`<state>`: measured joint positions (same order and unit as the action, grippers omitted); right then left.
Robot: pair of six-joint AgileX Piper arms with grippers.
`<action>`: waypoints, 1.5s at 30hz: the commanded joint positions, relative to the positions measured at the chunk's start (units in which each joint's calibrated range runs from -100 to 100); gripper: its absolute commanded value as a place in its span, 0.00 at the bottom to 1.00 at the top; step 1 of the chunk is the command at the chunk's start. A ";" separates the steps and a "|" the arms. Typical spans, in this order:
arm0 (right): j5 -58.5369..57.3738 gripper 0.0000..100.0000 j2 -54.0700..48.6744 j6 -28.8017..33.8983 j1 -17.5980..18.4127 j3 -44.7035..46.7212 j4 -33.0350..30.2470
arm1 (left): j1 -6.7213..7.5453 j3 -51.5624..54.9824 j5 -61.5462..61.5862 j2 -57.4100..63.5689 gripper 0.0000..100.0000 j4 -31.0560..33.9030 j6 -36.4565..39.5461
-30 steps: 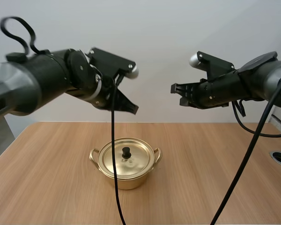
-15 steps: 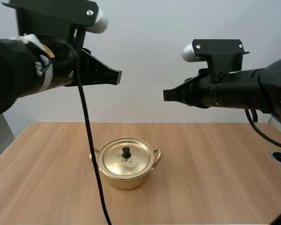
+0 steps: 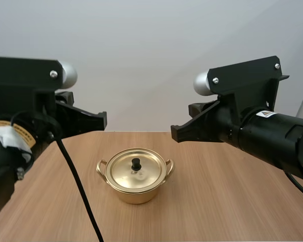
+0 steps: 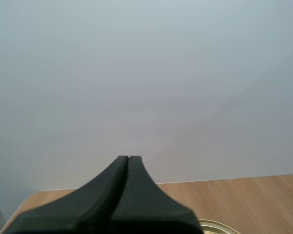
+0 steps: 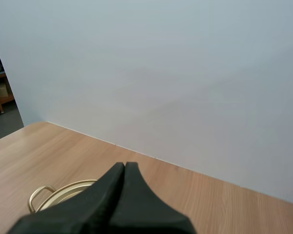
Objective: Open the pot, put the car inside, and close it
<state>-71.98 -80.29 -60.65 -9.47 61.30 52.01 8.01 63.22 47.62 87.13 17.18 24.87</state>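
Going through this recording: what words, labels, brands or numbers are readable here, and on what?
"(unreadable)": dark print on the white sticker on the right arm, too small to read.
"(unreadable)": dark marks on the yellow band on the left arm, too small to read.
No text is visible on the round gold metal pot.

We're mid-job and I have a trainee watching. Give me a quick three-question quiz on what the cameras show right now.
1. True or false: the lid is off the pot.
2. Pick one. The left hand and right hand are: A) both shut and empty; B) both open; C) both gripping the lid.
3. Fill in: both hands hang ___ the table, clear of the pot.
Key: 1 false; 2 A; 3 above.
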 commanded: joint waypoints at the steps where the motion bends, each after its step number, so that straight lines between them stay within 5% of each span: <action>1: 2.44 0.00 -0.03 0.03 0.01 0.99 -0.10 | -0.01 14.15 -0.56 2.35 0.00 0.22 0.21; 17: 14.29 0.00 0.22 -4.02 0.01 10.74 -4.42 | -1.48 33.06 -15.49 8.96 0.00 -17.18 -3.39; 23: 32.37 0.00 -0.45 -14.54 0.63 22.46 -2.03 | -1.96 36.78 -16.18 12.87 0.00 -17.18 -3.39; 29: 60.75 0.00 -10.47 -15.01 8.05 32.89 -0.16 | -3.51 36.78 -17.26 12.87 0.00 -17.59 -3.39; 40: 64.69 0.00 -19.71 -15.33 8.24 38.70 -0.48 | -3.53 36.78 -17.60 12.87 0.00 -17.18 -3.39; 42: 64.36 0.00 -19.71 -10.37 8.24 38.70 -3.63 | -3.53 36.78 -17.60 12.87 0.00 -17.18 -3.39; 45: 59.47 0.00 -19.71 14.54 8.92 38.70 -29.51 | -3.53 36.78 -17.60 12.87 0.00 -17.18 -3.39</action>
<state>-8.76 -100.00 -73.16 -0.95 100.00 50.11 4.44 100.00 29.87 100.00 0.00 21.49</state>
